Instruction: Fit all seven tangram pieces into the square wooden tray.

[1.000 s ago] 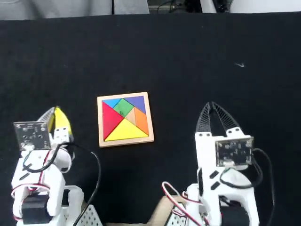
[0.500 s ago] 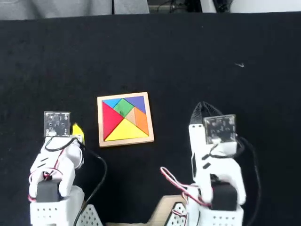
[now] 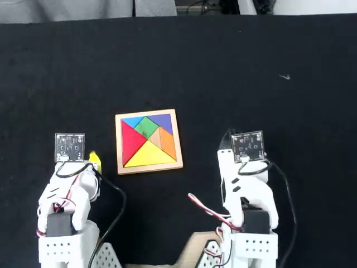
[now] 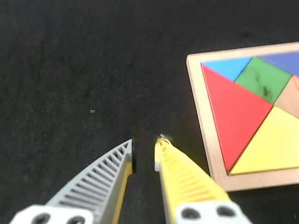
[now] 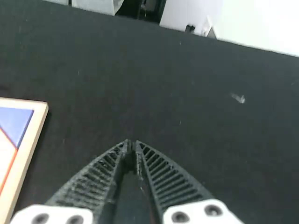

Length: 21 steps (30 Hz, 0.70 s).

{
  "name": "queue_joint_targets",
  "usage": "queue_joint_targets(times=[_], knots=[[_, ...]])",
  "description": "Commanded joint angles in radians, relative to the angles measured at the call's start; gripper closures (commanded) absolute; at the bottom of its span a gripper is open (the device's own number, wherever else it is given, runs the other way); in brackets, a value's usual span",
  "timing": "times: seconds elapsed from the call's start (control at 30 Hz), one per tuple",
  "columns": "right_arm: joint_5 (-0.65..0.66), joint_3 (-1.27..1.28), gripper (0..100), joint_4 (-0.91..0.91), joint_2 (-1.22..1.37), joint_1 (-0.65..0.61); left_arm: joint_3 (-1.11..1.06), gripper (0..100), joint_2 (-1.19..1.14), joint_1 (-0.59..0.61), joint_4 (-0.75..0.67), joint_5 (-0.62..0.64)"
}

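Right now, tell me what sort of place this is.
Most likely a robotics lab bench. A table draped in black cloth carries two small wired arms, the left arm and right arm, a wooden tangram tray serves as test piece, and cables show behind.

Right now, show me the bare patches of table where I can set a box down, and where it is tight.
Widest: the black table beyond the tray, up to the far edge. Also bare: the stretch between the tray and the right gripper. Tight: the strip between the tray's left rim and the left gripper.
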State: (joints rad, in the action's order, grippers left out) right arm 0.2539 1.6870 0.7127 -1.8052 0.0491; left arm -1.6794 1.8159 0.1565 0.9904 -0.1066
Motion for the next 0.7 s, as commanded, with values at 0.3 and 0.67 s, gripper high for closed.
queue_joint_targets(times=[0.3,0.67], knots=[[-0.058,-0.002,98.7,0.393,-0.088,0.006,-0.019,90,0.008,0.005,0.272,-0.006],[-0.259,-0.002,98.7,0.592,-0.087,-0.078,-0.019,91,0.008,0.007,0.284,-0.005]])
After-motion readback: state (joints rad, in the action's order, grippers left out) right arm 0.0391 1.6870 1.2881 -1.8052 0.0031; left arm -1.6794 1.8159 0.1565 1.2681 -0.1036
